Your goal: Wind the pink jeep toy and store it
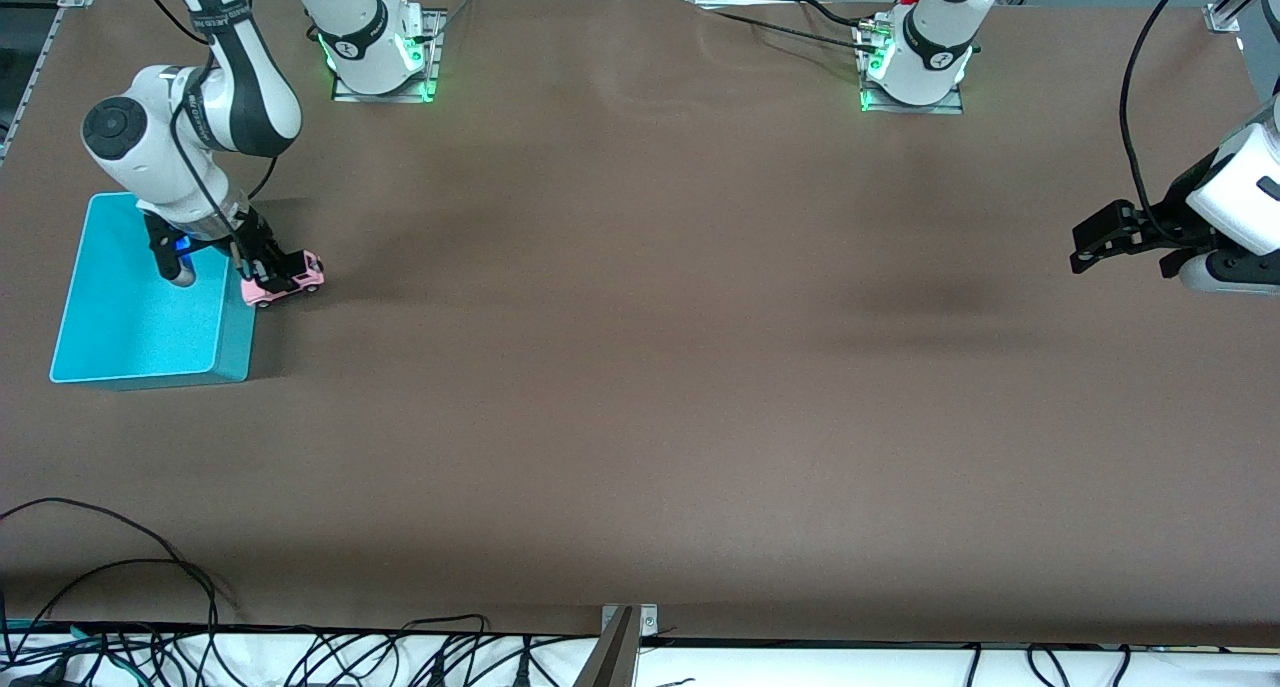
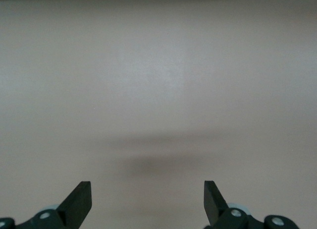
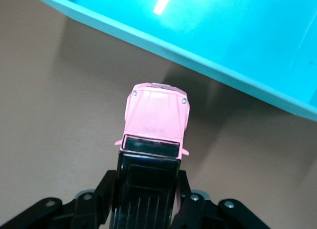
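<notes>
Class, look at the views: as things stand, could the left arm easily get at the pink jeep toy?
Probably not. The left pincer hovers open at its own end of the table, while the pink jeep toy is gripped by the right pincer beside the turquoise bin.

Pink jeep toy (image 1: 285,282) with black roof, beside plain turquoise bin (image 1: 140,312); brown table (image 1: 640,367); black right gripper (image 1: 265,264), black left gripper (image 1: 1105,247).

A: What stays unseen on the pink jeep toy (image 3: 156,121)?
B: Its rear and some wheels; the right gripper's (image 3: 147,189) fingers (image 3: 108,189) cover its black roof's sides.
A: The left gripper (image 2: 147,201)?
B: Its fingers and body both show.
</notes>
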{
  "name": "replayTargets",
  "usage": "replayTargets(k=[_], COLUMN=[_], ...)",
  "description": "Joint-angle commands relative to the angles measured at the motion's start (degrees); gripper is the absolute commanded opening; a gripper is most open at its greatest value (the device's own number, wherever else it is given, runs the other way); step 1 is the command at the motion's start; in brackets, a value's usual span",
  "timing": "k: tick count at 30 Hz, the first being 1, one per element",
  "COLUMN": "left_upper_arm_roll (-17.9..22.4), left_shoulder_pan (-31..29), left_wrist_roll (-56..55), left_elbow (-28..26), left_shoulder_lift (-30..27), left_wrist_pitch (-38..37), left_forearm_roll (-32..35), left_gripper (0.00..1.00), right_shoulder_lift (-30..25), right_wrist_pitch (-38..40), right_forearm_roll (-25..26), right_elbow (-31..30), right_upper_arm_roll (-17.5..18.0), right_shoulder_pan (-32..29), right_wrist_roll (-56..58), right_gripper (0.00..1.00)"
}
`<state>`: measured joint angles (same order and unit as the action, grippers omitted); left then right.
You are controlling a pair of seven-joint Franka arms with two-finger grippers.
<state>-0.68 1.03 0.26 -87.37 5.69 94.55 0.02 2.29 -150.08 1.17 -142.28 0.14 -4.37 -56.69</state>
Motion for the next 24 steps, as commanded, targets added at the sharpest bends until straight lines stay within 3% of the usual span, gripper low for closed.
replayTargets(k=[1, 5, 15, 21, 24], left_upper_arm_roll=[0.51, 0.51, 0.51, 0.51, 0.51], left_shoulder_pan=[0.46, 0.46, 0.46, 0.46, 0.46], left_wrist_roll=[1.06, 1.06, 1.06, 1.06, 1.06], left_elbow=[1.77, 1.77, 1.77, 1.77, 1.77], left_shoulder_lift=[0.81, 0.81, 0.81, 0.81, 0.81], left_wrist_pitch=[-0.24, -0.24, -0.24, -0.24, -0.24], left_forearm_roll=[0.33, 0.33, 0.33, 0.33, 0.33], left_gripper=[1.00, 1.00, 1.00, 1.00, 1.00], right_shoulder_lift=[-1.15, -1.24, -0.36, -0.27, -0.10], right_wrist_pitch=[1.63, 3.64, 19.81, 24.22, 24.40], right_forearm_roll=[0.58, 0.58, 1.11, 8.75, 9.90], right_elbow=[2.19, 3.50, 12.11, 14.23, 14.49], right_upper_arm_roll=[1.44, 1.80, 0.66, -3.21, -5.32], right_shoulder_pan=[-0.46, -0.46, -0.46, -0.55, -0.64], right_wrist_roll=[3.34, 6.75, 25.13, 31.63, 36.63], right_gripper=[0.00, 0.00, 0.00, 0.00, 0.00])
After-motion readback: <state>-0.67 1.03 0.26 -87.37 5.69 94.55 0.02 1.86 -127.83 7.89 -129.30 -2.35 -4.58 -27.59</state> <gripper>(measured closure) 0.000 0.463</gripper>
